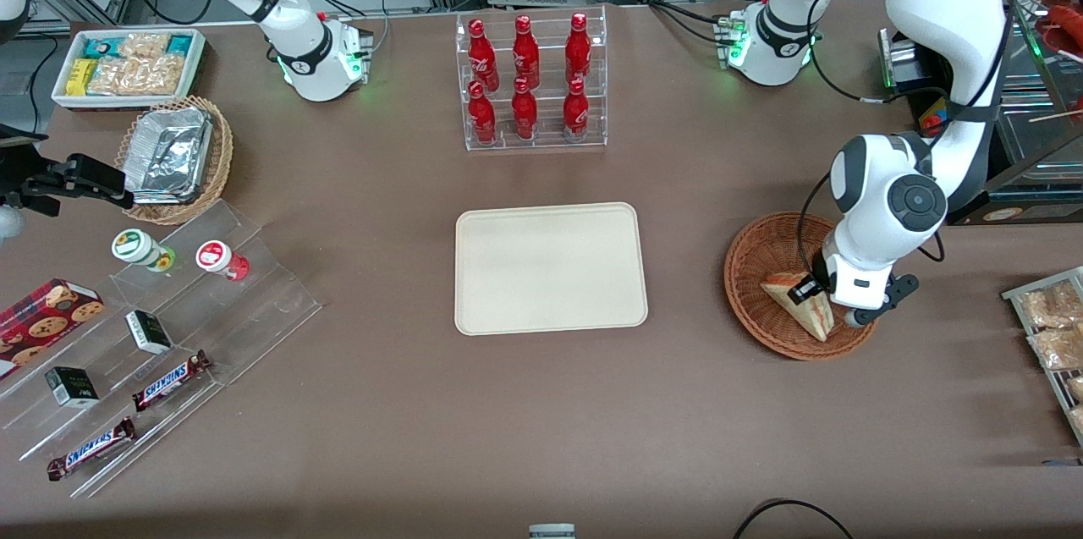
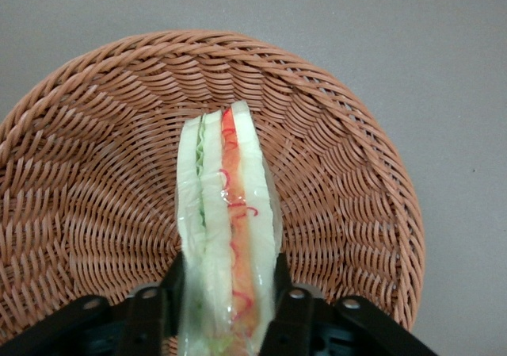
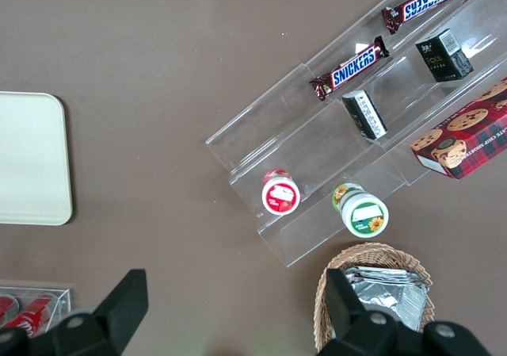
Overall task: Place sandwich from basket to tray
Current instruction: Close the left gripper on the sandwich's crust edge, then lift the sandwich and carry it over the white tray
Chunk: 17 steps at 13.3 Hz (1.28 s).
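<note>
gripping the sandwich (image 2: 228, 237) between its two fingers (image 2: 287, 312), the tool (image 1: 810, 295) sits above the basket (image 1: 749, 272), toward the working arm's end of the bench (image 1: 541, 420). in the wrist view the black fingers press on the two bread faces of the wedge, one on each side, with the cut edge turned up toward the camera so that the pale bread, a thin green layer and an orange-red layer show as stripes. the wedge stands on edge rather than lying flat, and clear wrap glints along it. whether it still touches the woven floor of the basket cannot be told.

in the front view the sandwich (image 1: 799, 306) shows just beside the wrist of the left arm, its pointed end reaching toward the basket rim nearest the front camera. the basket is reddish-brown wicker, round and shallow, and holds nothing but the wedge.

the tray (image 1: 550, 268) lies flat in the middle of the bench, well apart from the basket, cream-coloured with rounded corners and a low rim, its surface bare. farther from the front camera than the tray stands a clear rack of red bottles (image 1: 529, 82). toward the parked arm's end of the bench are a lighter wicker basket with foil trays (image 1: 173, 158), a white bin of snacks (image 1: 127, 65), and a clear stepped stand (image 1: 169, 353) carrying two small pots, small dark boxes and snickers bars (image 1: 169, 380).
</note>
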{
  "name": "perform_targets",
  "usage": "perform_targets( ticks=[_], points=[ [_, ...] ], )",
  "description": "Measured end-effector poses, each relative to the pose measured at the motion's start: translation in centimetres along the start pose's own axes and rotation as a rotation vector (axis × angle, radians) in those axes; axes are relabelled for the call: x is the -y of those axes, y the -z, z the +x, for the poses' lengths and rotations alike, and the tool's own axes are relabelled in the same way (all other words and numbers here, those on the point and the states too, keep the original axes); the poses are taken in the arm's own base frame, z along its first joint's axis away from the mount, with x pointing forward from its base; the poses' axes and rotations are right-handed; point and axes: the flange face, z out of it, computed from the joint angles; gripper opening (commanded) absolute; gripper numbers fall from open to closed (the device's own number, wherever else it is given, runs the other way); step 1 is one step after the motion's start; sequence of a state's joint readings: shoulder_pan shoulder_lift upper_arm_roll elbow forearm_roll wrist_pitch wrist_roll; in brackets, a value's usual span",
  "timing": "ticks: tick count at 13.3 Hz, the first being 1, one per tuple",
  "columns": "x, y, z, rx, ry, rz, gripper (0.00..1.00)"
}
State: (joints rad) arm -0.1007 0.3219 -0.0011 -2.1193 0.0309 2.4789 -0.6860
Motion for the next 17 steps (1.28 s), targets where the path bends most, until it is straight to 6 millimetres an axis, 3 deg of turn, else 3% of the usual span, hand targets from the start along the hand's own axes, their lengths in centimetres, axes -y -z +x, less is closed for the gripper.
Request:
perform_targets(
  ticks=[2,4,7,10,13,15,17],
  points=[
    [0.0,0.4,0.1,0.011,0.0,0.009,0.0],
    [-0.6,2.2,0.4,0.034,-0.005,0.029,0.0],
    [-4.1,8.8,0.2,0.092,-0.053,0.078,0.0],
    [-9.1,16.3,-1.8,0.104,-0.133,0.092,0.0],
    [-15.9,19.6,-7.7,0.067,-0.269,0.055,0.0],
    [-20.1,19.4,-12.0,0.063,-0.351,0.048,0.0],
    [-23.6,18.0,-15.6,0.069,-0.422,0.051,0.0]
  ],
)
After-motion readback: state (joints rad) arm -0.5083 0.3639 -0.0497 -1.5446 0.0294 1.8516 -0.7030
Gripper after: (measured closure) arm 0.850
